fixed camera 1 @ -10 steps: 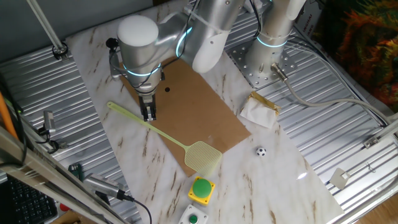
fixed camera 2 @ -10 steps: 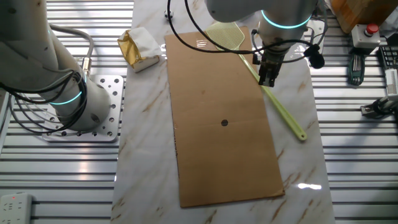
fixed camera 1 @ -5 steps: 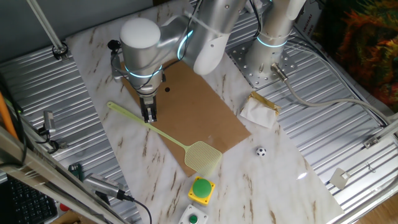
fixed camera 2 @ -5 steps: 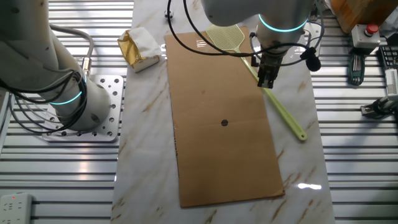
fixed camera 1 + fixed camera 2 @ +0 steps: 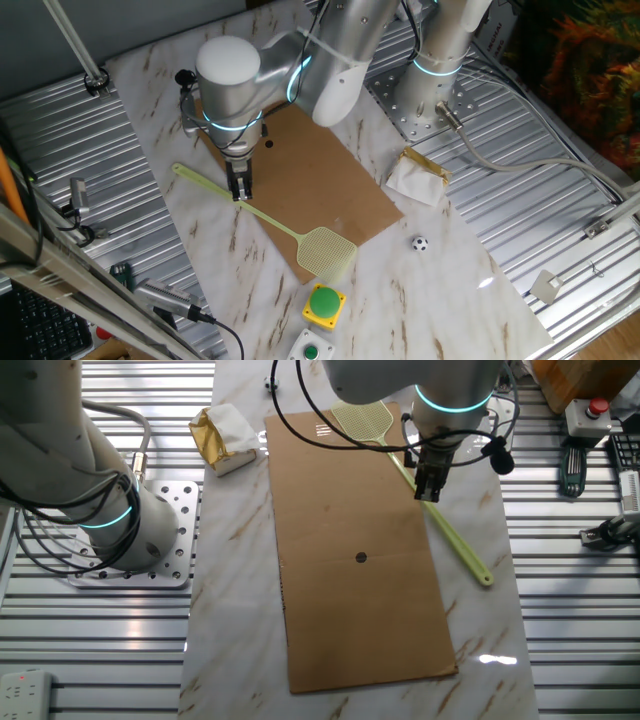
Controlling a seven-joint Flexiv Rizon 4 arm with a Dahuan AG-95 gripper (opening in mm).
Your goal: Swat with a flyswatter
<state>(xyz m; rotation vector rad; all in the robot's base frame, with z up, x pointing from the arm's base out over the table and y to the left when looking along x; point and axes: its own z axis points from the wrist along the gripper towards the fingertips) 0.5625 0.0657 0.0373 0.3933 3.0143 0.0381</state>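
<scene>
The pale yellow-green flyswatter (image 5: pixel 262 214) lies flat, its handle on the marble table and along the edge of the brown board (image 5: pixel 320 180), its mesh head (image 5: pixel 328 249) near the board's corner. It also shows in the other fixed view (image 5: pixel 452 536). My gripper (image 5: pixel 240 190) points straight down at the handle's middle, fingers closed just above it, and it also shows in the other view (image 5: pixel 430 490). The swatter rests on the surface, not lifted.
A round green button on a yellow base (image 5: pixel 326 304) sits just beyond the mesh head. A small black-and-white ball (image 5: pixel 420 243) and a white and gold packet (image 5: pixel 418 178) lie to the right. The board has a small dark hole (image 5: pixel 361 557).
My gripper has come down slightly toward the handle and shifted a little. The flyswatter has not moved.
</scene>
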